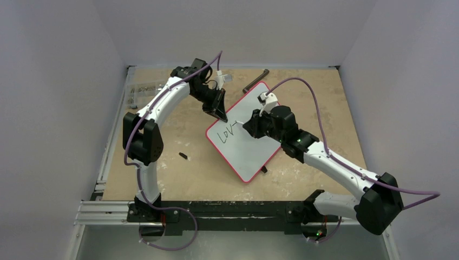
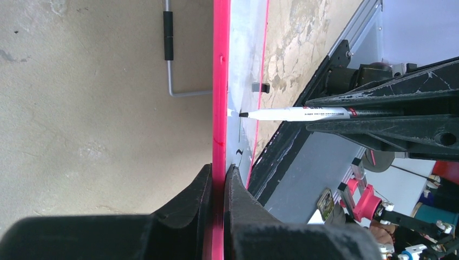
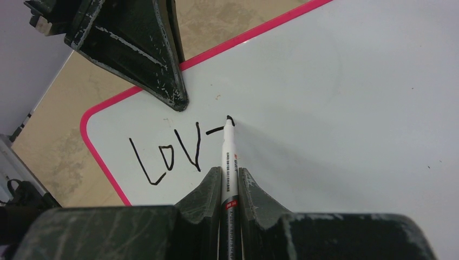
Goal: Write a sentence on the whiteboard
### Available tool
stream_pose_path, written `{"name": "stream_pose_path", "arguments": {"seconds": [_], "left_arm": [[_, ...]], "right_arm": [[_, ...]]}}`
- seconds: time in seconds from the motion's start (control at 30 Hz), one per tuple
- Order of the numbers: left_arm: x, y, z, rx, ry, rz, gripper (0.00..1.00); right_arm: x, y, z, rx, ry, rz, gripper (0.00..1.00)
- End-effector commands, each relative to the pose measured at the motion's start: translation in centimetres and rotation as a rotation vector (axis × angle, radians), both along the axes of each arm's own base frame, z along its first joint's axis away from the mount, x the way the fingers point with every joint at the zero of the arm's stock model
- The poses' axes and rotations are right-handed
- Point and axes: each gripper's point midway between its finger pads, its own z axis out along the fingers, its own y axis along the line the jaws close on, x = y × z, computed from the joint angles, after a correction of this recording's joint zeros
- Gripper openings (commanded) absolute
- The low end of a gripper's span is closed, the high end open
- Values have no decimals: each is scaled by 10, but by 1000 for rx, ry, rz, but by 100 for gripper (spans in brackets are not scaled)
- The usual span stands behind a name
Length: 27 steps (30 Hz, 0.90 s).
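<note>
Whiteboard [image 1: 254, 154] rim pinched in left fingers [image 2: 189, 211] | right fingers [image 3: 201, 196] clamp marker [image 3: 230, 169], tip touching it

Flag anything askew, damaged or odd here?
Nothing spilled or damaged. The board lies skewed to the table edges, its rim clamped by the left tool. A small black piece, perhaps a cap, lies loose on the table left of it.

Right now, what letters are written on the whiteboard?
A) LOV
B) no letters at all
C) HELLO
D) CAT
A: in the right wrist view the sentence reads "LOV" in black on the whiteboard, and the marker has its tip on a short stroke just after the V.
</note>
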Motion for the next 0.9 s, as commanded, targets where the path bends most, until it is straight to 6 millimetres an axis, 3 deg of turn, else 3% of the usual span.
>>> {"name": "stream_pose_path", "arguments": {"seconds": [0.0,0.3,0.87], "left_arm": [[7,13,6,78,-107,7,0],[7,13,7,77,-112,7,0],[7,13,8,76,-114,7,0]], "right_arm": [[1,16,17,58,-17,65,0],[-6,19,5,41,5,108,0],[-31,2,-25,19,73,107,0]]}}
